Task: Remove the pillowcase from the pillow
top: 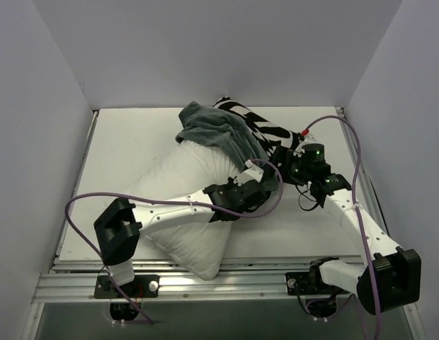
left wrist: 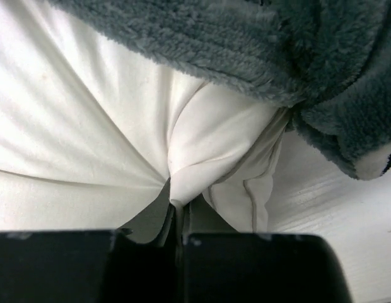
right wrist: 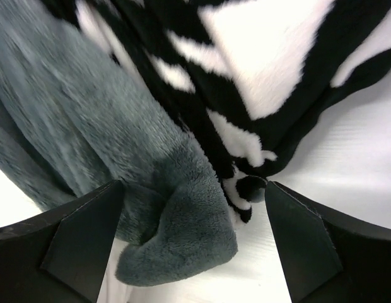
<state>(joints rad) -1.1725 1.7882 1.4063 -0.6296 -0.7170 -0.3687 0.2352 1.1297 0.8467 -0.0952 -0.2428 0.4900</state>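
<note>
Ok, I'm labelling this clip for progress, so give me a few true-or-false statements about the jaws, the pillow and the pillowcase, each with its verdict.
1. The left jaws are shut on a pinch of the pillow. True.
2. The right jaws are clamped tight on the pillowcase. False: they stand wide open, with a fold of the pillowcase lying between them.
3. The pillowcase covers the whole pillow. False: it is bunched up at the pillow's far end, and most of the white pillow is bare.
4. The pillowcase shows both its zebra-striped face and its plain grey-green face. True.
</note>
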